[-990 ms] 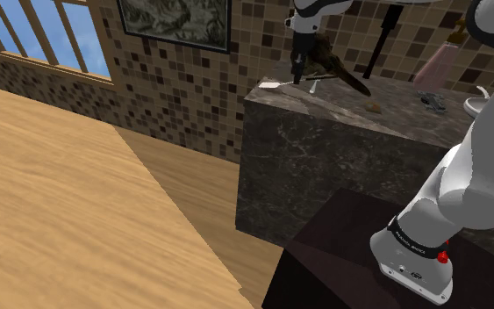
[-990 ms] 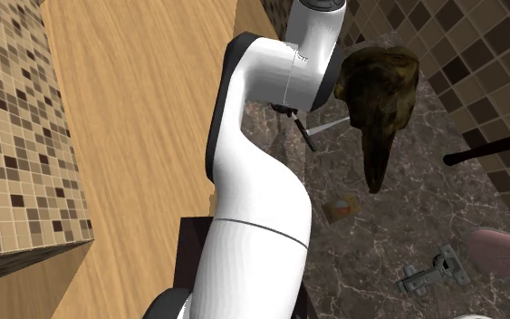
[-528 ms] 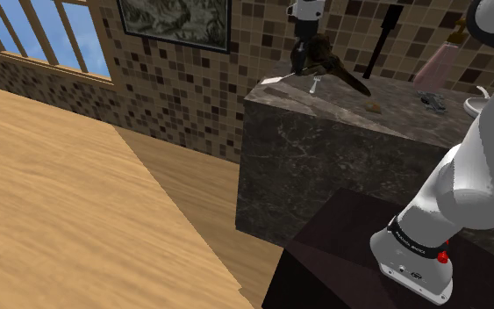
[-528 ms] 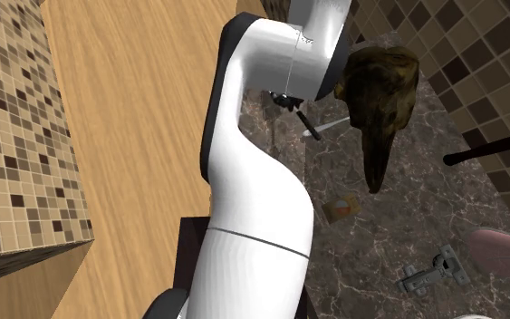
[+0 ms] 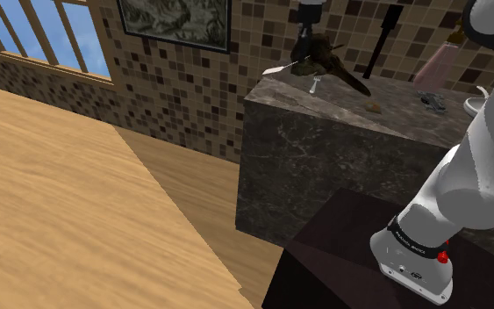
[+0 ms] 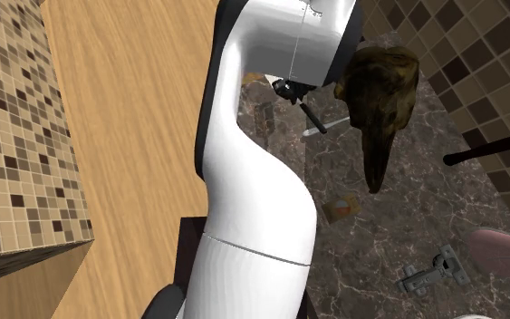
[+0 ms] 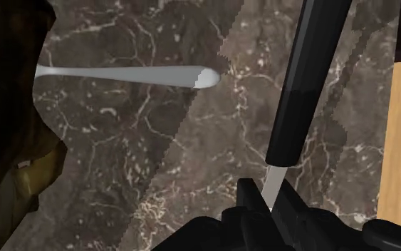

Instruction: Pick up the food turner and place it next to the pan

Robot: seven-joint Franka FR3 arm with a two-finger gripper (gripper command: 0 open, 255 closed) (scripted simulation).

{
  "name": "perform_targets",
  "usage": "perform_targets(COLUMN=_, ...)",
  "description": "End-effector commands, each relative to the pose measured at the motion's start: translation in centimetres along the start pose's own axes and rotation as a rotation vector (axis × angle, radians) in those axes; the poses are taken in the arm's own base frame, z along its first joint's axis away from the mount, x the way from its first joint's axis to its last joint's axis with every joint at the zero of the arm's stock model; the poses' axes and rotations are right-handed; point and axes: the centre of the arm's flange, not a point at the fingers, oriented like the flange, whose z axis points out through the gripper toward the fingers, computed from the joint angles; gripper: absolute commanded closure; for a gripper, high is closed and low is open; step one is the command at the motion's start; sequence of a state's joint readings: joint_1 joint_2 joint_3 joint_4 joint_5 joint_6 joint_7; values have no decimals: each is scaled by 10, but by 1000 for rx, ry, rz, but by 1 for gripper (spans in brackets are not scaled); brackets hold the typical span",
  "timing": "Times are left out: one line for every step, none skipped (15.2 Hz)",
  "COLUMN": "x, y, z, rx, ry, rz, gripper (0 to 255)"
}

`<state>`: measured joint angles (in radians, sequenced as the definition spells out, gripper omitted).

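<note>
The turner (image 7: 307, 78) is in the end effector (image 7: 268, 198). The two fingers are clenched on its thin pale shank, just where the black handle begins, so there is no gap left to cover: the thing lies directly between the fingers. Its long axis runs away from the fingers along the line of the hand and leans only a little to one side, with the black handle pointing forward. In the shoulder view a small white tip stands out to the left of the hand, above the corner of the bench (image 5: 324, 158). I take it for the blade, and it seems to hang free of the bench. A dark brownish shape stands on the bench just to the right of the hand in that view, so the blade points away from it, toward the edge of the bench. A spoon (image 7: 120, 73) lies flat on the bench between the turner and the dark brownish shape, crossways to the turner, with its near end pointing at the handle. I judge that the coming move goes sideways toward the pan, and that the turner must be set down clear of the spoon.
</note>
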<state>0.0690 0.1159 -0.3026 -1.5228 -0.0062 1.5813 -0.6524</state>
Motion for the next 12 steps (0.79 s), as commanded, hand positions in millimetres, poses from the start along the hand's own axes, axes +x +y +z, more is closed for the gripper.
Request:
perform_targets(x=-14, y=-2, z=-3, rx=0, ry=0, rz=0, gripper=255)
perform_targets(x=-27, y=-3, z=-2, rx=0, ry=0, rz=0, gripper=255)
perform_targets(x=-40, y=-4, z=-1, rx=0, ry=0, rz=0, gripper=255)
perform_targets(x=-53, y=-5, z=0, rx=0, ry=0, rz=0, gripper=255)
perform_targets(x=-66, y=-7, z=0, rx=0, ry=0, rz=0, gripper=255)
perform_targets(x=-79, y=-8, z=1, rx=0, ry=0, rz=0, gripper=255)
perform_targets(x=-92, y=-9, z=2, rx=0, ry=0, rz=0, gripper=255)
perform_targets(x=-106, y=-10, z=3, rx=0, ry=0, rz=0, gripper=255)
perform_targets(x=-119, y=-12, z=4, rx=0, ry=0, rz=0, gripper=255)
perform_targets(x=-132, y=-13, z=5, rx=0, ry=0, rz=0, gripper=255)
perform_targets(x=-145, y=-14, z=6, rx=0, ry=0, rz=0, gripper=255)
perform_targets(x=-158, y=-15, z=6, rx=0, ry=0, rz=0, gripper=255)
